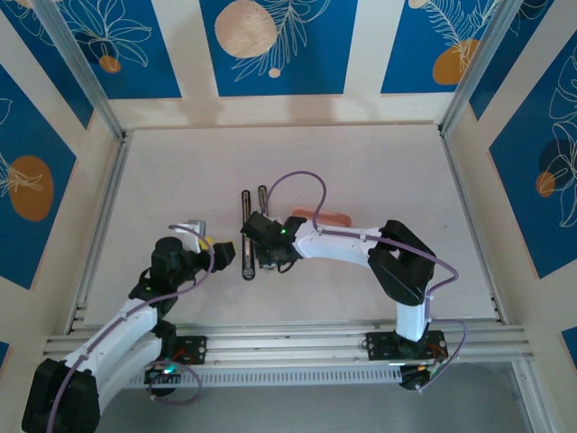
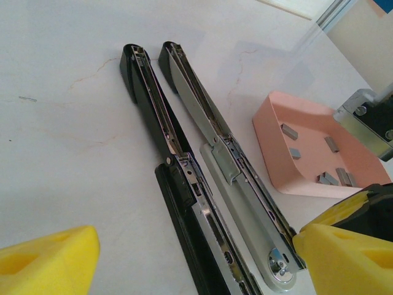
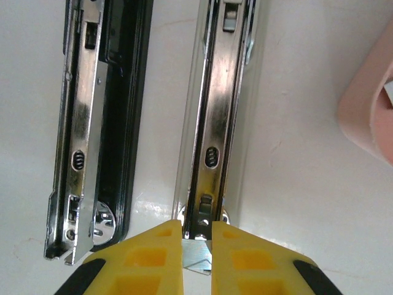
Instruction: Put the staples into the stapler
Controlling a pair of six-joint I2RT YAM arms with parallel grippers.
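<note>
1. The right fingers [image 3: 167, 249] sit narrow, pinching the staples [image 3: 198, 261] at the near end of the stapler [image 3: 212, 123], which lies open mid-table.
2. The left fingers [image 2: 344, 252] hang wide off to the left of the stapler, holding nothing.
3. Best move now: square the staples with the channel, lower them flat between the rails, and release only once seated.
4. The tray [image 2: 270, 147] beside it holds more.
5. No brand or writing readable.
</note>
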